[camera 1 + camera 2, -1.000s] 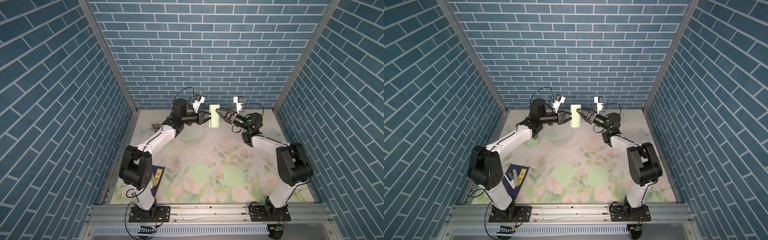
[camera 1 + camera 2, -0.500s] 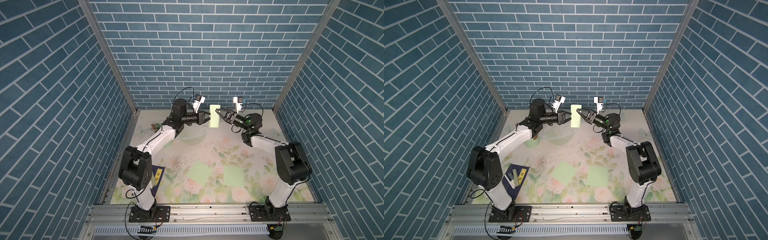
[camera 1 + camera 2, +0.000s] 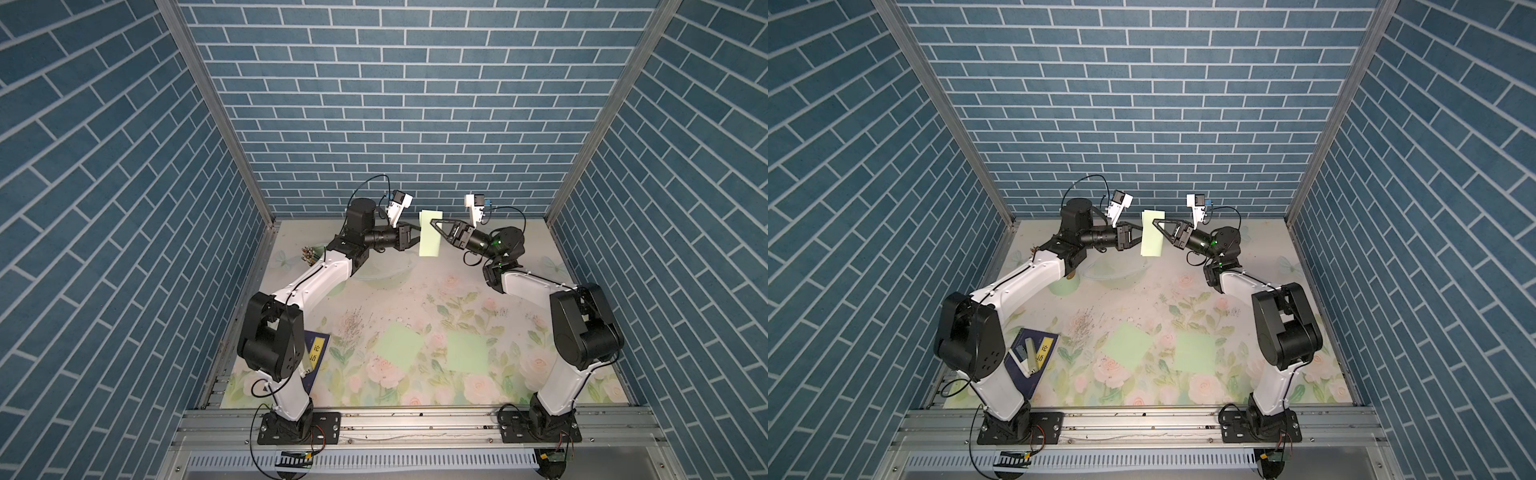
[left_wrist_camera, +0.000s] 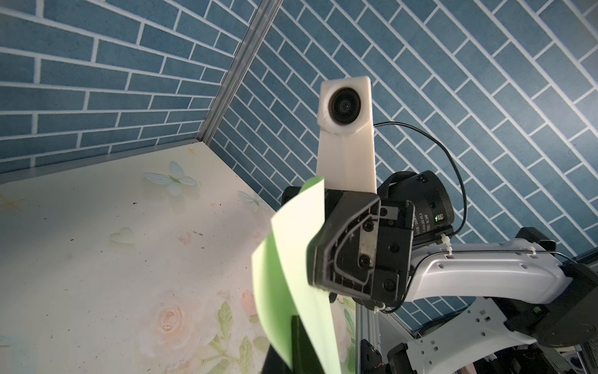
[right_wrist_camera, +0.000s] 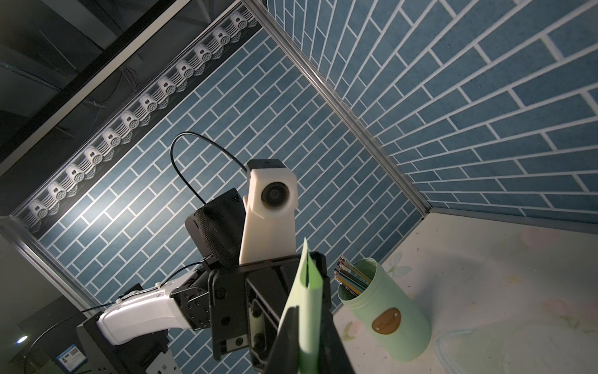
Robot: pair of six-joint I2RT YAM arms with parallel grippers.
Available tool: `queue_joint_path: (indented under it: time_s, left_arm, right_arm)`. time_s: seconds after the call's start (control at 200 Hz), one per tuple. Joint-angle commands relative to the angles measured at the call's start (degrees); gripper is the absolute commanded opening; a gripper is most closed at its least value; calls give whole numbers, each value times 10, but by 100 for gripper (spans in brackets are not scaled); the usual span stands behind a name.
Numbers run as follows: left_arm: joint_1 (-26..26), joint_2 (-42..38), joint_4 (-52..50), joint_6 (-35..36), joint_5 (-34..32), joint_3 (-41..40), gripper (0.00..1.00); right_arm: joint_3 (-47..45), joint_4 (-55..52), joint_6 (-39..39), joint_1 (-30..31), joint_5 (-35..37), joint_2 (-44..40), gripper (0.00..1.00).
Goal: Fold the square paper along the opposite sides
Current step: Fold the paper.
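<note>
Since the earlier frame the right gripper (image 3: 433, 221) has closed onto the paper's (image 3: 429, 235) upper edge; the left gripper (image 3: 417, 237) stays clamped on its opposite side. The pale green paper, folded double, hangs upright above the bench's (image 3: 540, 253) far edge. A green jar (image 5: 385, 307) near the far left corner holds pencils (image 5: 351, 275).

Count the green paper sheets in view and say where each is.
3. One folded sheet is held in the air between the left end effector and right end effector. Two sheets lie flat on the table near the front: and. Others may be hidden.
</note>
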Motion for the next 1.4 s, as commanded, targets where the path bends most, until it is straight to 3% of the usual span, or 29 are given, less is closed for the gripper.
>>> queue_joint_path:
  time_s: [0.0, 0.425, 0.645, 0.705, 0.765, 1.18, 1.395]
  left_arm:
    - [-4, -14, -25, 21, 1, 15, 2]
    - [45, -48, -10, -9, -9, -4, 31]
    - [44, -64, 169, -141, 23, -52, 75]
    - [33, -63, 173, -137, 11, -49, 90]
    - [23, -51, 148, -119, 0, -34, 98]
    - [-7, 2, 141, -105, 23, -6, 99]
    - [-9, -1, 173, -118, 42, -16, 56]
  right_arm:
    - [10, 26, 1, -3, -9, -8, 12]
    - [-4, 23, -2, -24, -8, -32, 10]
    - [3, 16, -12, -23, -3, -33, 10]
    - [7, 21, -11, -21, -3, -32, 9]
    - [11, 26, -10, -17, -1, -30, 9]
    - [33, 44, 9, -15, 4, -33, 9]
    - [38, 48, 12, -15, 5, -29, 9]
